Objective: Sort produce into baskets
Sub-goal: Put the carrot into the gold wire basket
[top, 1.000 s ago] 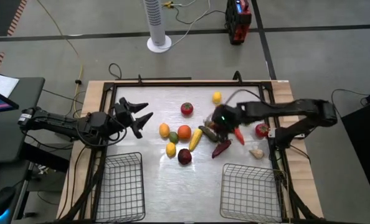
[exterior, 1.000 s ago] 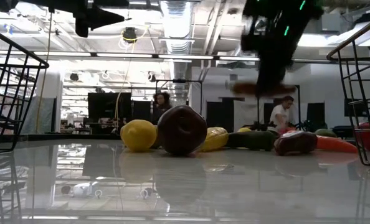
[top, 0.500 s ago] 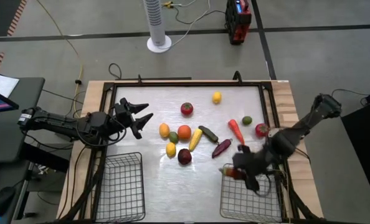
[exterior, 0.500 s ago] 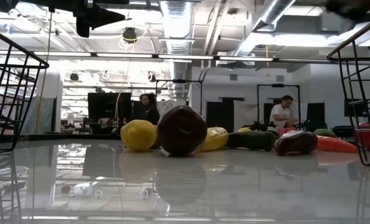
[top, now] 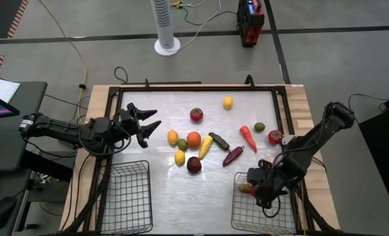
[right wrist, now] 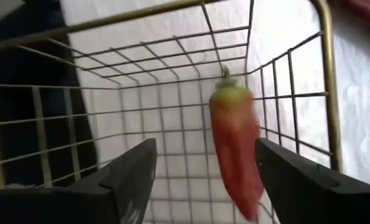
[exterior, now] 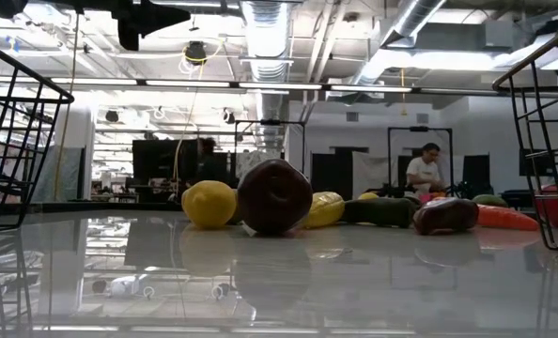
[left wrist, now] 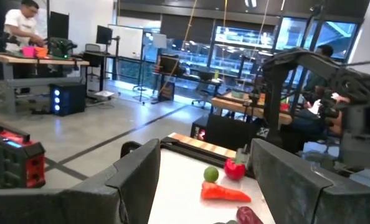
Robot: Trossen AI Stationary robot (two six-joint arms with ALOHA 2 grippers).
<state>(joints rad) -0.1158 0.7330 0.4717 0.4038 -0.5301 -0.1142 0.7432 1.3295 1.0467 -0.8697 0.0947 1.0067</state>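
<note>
The right gripper (top: 250,185) hangs over the right basket (top: 271,212) at the lower right of the high view, its fingers (right wrist: 132,172) spread wide and holding nothing. Between them, in the right wrist view, a red pepper with a green stem end (right wrist: 235,148) sits free inside the basket, next to its wire wall.

The left gripper (top: 148,127) hovers over the worktop (top: 162,190) at the left of the high view, fingers partly apart and empty. The left basket (top: 126,196) sits at the lower left.

The rest of the produce (top: 194,141) lies scattered across the middle of the worktop: a red tomato (top: 196,115), a yellow lemon (top: 228,102), an orange carrot (top: 247,137) and a dark purple round piece (top: 194,164), among others.
</note>
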